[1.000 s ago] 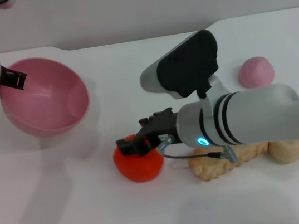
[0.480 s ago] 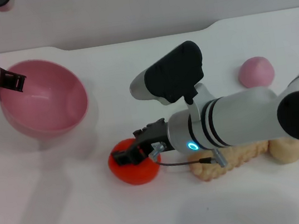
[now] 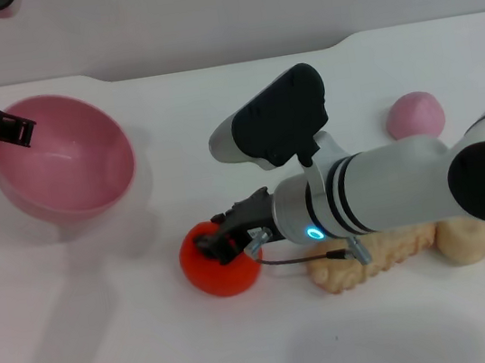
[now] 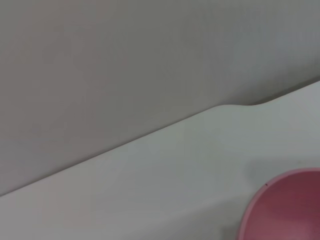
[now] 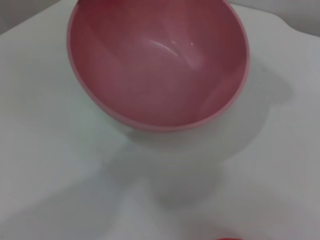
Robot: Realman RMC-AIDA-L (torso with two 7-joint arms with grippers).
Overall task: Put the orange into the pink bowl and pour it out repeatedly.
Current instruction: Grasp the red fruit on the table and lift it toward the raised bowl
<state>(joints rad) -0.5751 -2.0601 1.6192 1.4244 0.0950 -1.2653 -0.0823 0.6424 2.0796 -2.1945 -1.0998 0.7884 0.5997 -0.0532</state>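
Closing now on the orange (image 3: 220, 260) at the near-centre surface (image 3: 112, 347): right tool (image 3: 222, 244), fingers not yet clamped. Left tool (image 3: 11, 132) gripping pink bowl (image 3: 61, 158) rim, far left. Further closing looks next.

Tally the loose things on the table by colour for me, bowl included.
Pink: 2 (pink bowl, small ball)
Red-orange: 1 (orange)
Beige: 2 (ball, ridged piece)
Total: 5

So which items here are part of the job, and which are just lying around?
Job: red-orange rounded toy orange, under the right gripper; glossy pink plastic bowl, held by the left gripper.
Lying about: small pink-mauve ball, beige ball, tan ridged toy.
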